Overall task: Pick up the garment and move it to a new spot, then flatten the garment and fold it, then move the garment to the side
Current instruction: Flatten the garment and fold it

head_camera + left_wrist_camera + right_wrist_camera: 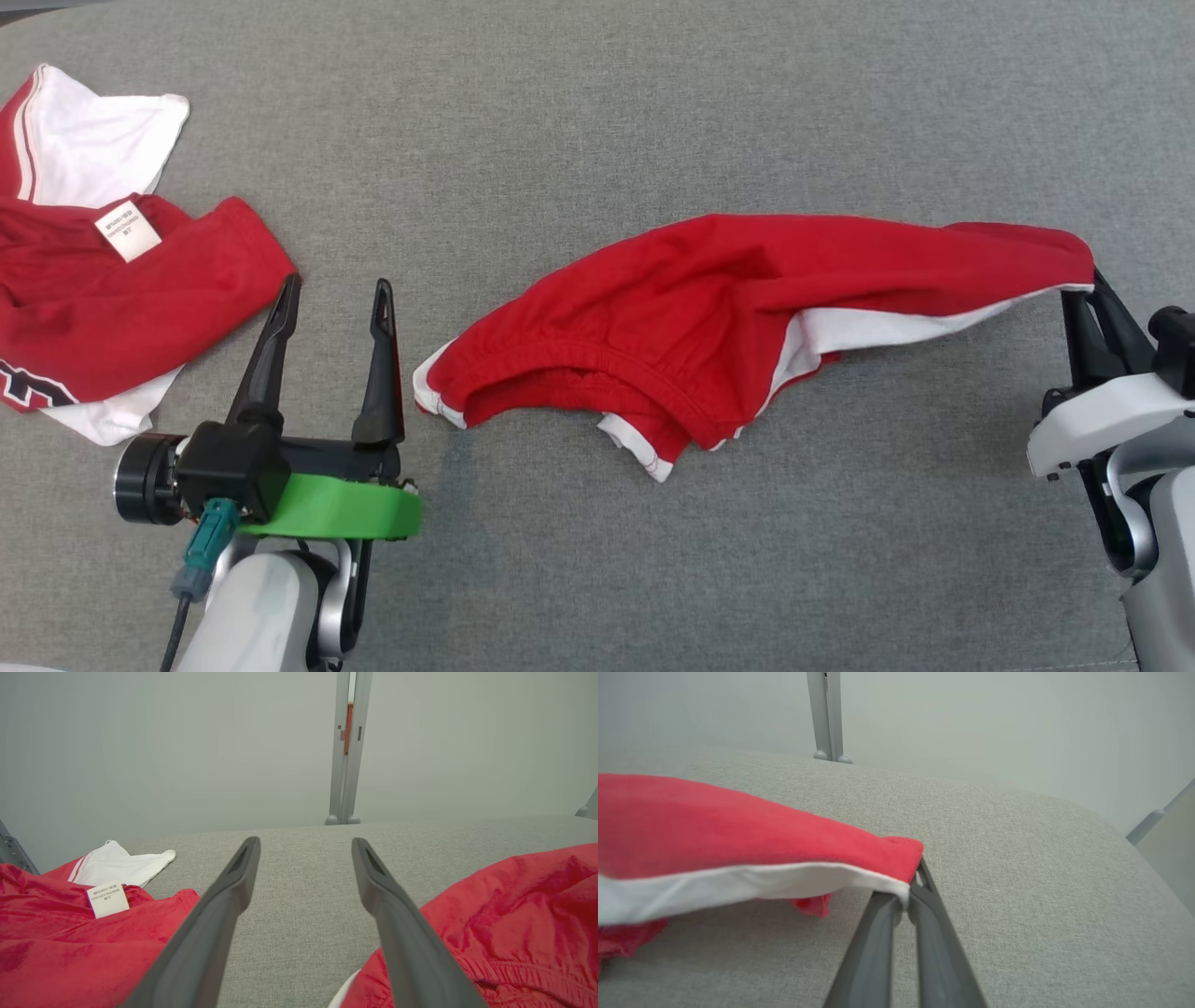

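Jaws of the right gripper [1083, 280] are pressing shut on one corner of the red shorts [709, 299], right where the white trim [752, 882] is meeting the red cloth, and that corner is hanging a little above the grey padded table [597, 112]. From the pinch the cloth is stretching out in a long taut ridge, while the elastic waistband [579, 373] and most of the body are lying crumpled on the table near its middle.

Jaws of the left gripper [338, 285] are standing wide apart and gripping nothing. It is hovering low over bare table, just beside the waistband end of the shorts and apart from it. On its other side a second red-and-white garment [112, 308] is lying in a loose heap at the table's left edge, with its white label [129, 230] facing up.

As a judgement of progress, the task is looking to be at its very start: the shorts are only being caught by a single corner, and most of the cloth is resting on the table. Whether this spot is the old one or the new one, I cannot tell. Nothing is showing as flattened yet, since the waistband is bunching and a white hem is poking out beneath it. Flattening, folding and setting the shorts aside are all looking undone. The left gripper is sitting well placed to take the waistband end, so that the two arms could stretch the cloth out between them.
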You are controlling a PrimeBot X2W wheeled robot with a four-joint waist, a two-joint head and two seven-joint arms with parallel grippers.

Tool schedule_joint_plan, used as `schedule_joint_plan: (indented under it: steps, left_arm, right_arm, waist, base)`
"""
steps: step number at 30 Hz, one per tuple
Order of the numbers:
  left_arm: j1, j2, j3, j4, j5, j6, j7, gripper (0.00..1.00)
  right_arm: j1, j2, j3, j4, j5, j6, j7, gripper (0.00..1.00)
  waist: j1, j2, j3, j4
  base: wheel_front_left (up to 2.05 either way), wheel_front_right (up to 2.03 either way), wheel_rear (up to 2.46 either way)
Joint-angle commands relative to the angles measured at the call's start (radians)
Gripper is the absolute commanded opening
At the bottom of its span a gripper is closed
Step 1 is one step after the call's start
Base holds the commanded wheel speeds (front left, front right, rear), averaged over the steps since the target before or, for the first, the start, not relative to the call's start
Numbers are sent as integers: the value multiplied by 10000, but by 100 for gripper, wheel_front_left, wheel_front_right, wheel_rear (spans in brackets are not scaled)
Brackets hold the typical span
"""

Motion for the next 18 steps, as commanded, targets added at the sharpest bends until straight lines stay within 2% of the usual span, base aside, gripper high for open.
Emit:
schedule_joint_plan:
  steps: [1, 2, 6, 10, 18]
  left_arm:
    - [-76, -20, 75, 27, 127, -28, -35, 100]
    - [-42, -40, 87, 40, 136, -42, -35, 100]
    - [111, -76, 178, 80, 161, -74, -37, 100]
    - [294, -79, 270, 107, 199, -58, -35, 100]
    - [789, -30, 435, 86, 245, 88, -37, 100]
  right_arm:
    - [-58, 56, -145, 236, -39, 1, -132, 97]
    - [-37, 151, -249, 375, 22, 1, -207, 100]
    - [326, 506, -586, 725, 87, 1, -600, 100]
    - [935, 944, -786, 580, 126, 1, -915, 100]
    - [2075, 1645, -348, -1090, 288, 1, -1319, 100]
  waist:
    - [0, 0, -8, 35]
    - [0, 0, -17, 47]
    - [0, 0, -93, 55]
    - [0, 0, -289, -43]
    - [0, 0, -880, -361]
  base:
    - [0, 0, 0]
    - [0, 0, 0]
    - [0, 0, 0]
    - [0, 0, 0]
    - [0, 0, 0]
